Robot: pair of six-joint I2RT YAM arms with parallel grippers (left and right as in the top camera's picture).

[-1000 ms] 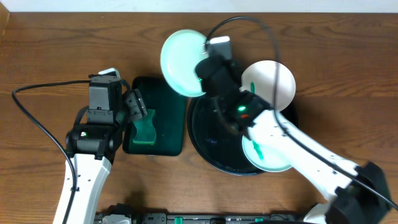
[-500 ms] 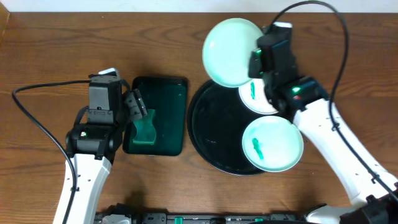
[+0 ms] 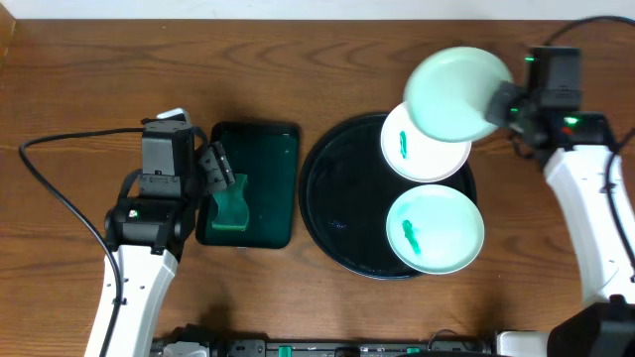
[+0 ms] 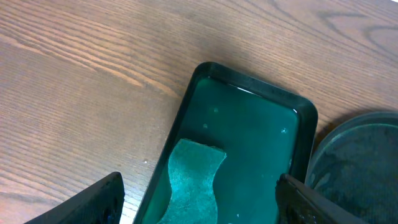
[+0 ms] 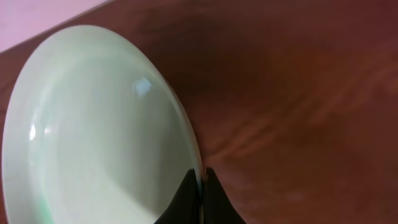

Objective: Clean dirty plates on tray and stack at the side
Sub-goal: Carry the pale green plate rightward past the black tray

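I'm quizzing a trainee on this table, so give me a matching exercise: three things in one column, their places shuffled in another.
1. unsmeared pale-mint round plate
2. green-smeared round plate nearest the robot
3. green sponge

A. in the dark green rectangular tray
B. pinched at its rim by the right gripper
C. on the large round black tray

Pairs: 1-B, 2-C, 3-A

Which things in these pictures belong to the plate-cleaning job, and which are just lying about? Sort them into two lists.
Job:
held plate, edge gripped in the right pincer
upper smeared plate
lower smeared plate
black tray under those two
sponge, probably the wiper, in the dark green tray

Lying about:
nothing
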